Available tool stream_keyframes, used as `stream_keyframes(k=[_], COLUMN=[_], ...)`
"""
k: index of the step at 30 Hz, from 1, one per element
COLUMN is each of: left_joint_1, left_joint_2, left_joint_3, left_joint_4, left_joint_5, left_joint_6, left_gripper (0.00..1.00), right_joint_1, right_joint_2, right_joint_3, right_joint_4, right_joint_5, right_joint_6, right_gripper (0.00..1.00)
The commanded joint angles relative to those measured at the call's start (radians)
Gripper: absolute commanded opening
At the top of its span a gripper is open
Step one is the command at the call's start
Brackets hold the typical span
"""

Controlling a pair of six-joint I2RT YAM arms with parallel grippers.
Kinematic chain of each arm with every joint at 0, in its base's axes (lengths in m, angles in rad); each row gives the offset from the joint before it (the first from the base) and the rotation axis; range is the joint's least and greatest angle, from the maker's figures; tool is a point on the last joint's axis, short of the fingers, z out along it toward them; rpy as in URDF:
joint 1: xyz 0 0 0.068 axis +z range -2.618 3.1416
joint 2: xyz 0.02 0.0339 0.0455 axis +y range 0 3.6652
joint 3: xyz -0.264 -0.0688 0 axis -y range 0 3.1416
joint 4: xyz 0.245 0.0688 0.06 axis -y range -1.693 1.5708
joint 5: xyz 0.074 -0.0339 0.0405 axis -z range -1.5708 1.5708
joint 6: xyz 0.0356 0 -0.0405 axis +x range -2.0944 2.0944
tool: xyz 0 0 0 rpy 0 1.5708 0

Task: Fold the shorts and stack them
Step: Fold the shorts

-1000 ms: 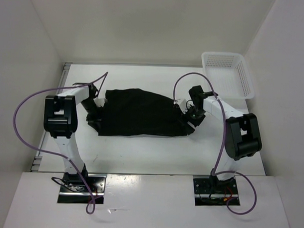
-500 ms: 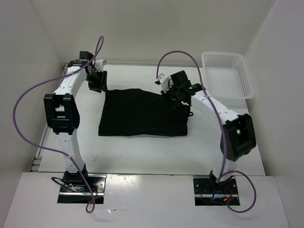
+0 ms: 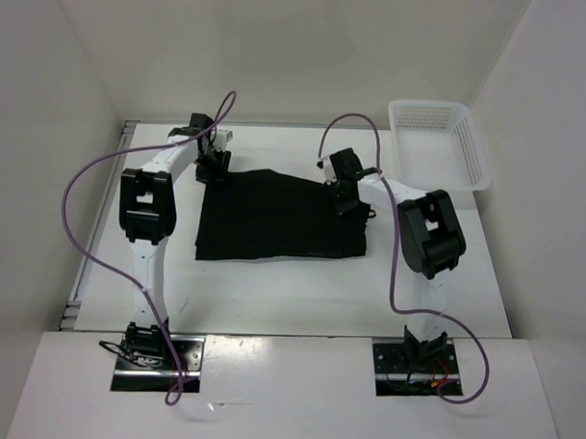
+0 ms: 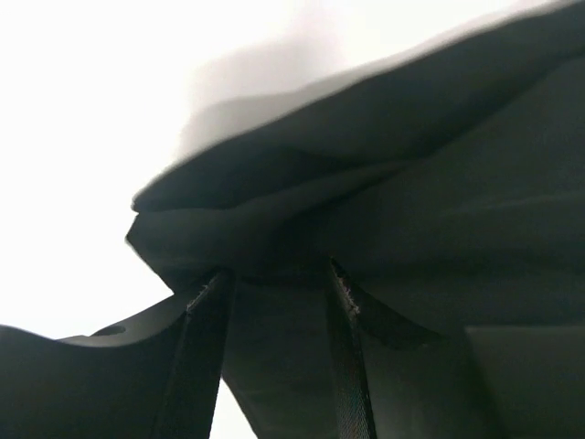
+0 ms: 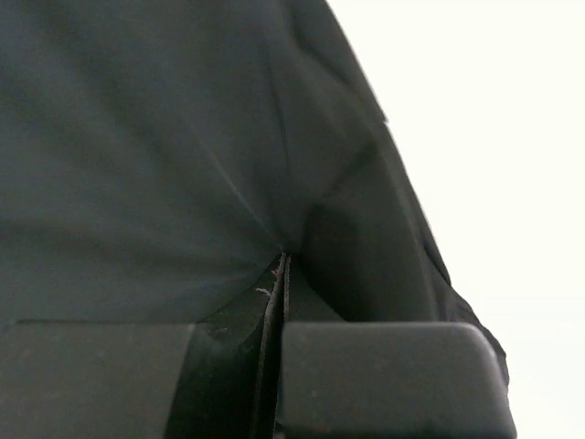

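Reading the step as gripping both far corners of the shorts (image 3: 279, 216) for a fold back toward the bases. Seeing right end effector (image 5: 281, 261) fully closed, pinching a ridge of black cloth, with creases converging at the closed fingers. Seeing left end effector (image 4: 274, 274) about half open, fingers apart, cloth lying in and just past the gap. No pinch visible there, so treating that side as not held. Locating the shorts flat on the surface (image 3: 271, 291), spanning the space between both end effectors, far edge right under them, the rest trailing back toward the bases.

To do it well:
- Seat left fingers deeper over the folded corner just ahead of the tips, catch all layers, then close.
- Check for a bite as full as the right-side one before lifting.
- Raise both sides together, level, with light tension across the far edge to stop the middle sagging.
- Carry low and straight back, lay far edge onto near edge, release only once flat.
- Watch for a one-layer grab on the left; likely a skewed fold.

Working on a white matte surface. Noting white mesh basket (image 3: 435, 138) beyond and outboard of right end effector, well apart from the cloth. Boxed in by plain white walls (image 3: 279, 55) on three sides, evenly lit. Keep purple cables (image 3: 72, 212) off the cloth.
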Motion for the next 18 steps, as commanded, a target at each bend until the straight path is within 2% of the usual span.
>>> stream_keyframes(k=[1,2,5,9,10,13,15,18], left_joint_1=[0.024,0.033,0.033,0.023,0.022,0.022,0.022,0.022], left_joint_2=[0.035,0.045,0.045,0.035,0.025,0.000,-0.018,-0.050], left_joint_3=[0.030,0.030,0.030,0.030,0.030,0.004,-0.030,-0.062], left_joint_4=[0.056,0.056,0.056,0.056,0.056,0.056,0.056,0.056], left_joint_5=[-0.081,-0.081,-0.063,-0.006,-0.006,0.003,0.023,0.037], left_joint_6=[0.005,0.005,0.005,0.005,0.005,0.005,0.005,0.005], left_gripper=[0.51,0.51,0.51,0.52,0.52,0.52,0.56,0.56], right_joint_1=[-0.011,-0.011,-0.020,-0.095,-0.106,-0.143,-0.170,-0.201], right_joint_2=[-0.024,-0.024,-0.040,-0.107,-0.123,-0.205,-0.245,-0.307], right_joint_3=[-0.020,-0.009,0.051,0.216,0.216,0.145,0.065,-0.047], right_joint_4=[0.093,0.093,0.060,-0.080,-0.103,-0.170,-0.204,-0.204], right_joint_5=[0.123,0.123,0.036,-0.249,-0.269,-0.262,-0.236,-0.254], right_joint_6=[0.023,0.013,-0.013,0.077,0.101,0.167,0.226,0.277], right_gripper=[0.00,0.00,0.13,0.51,0.62,0.65,0.65,0.62])
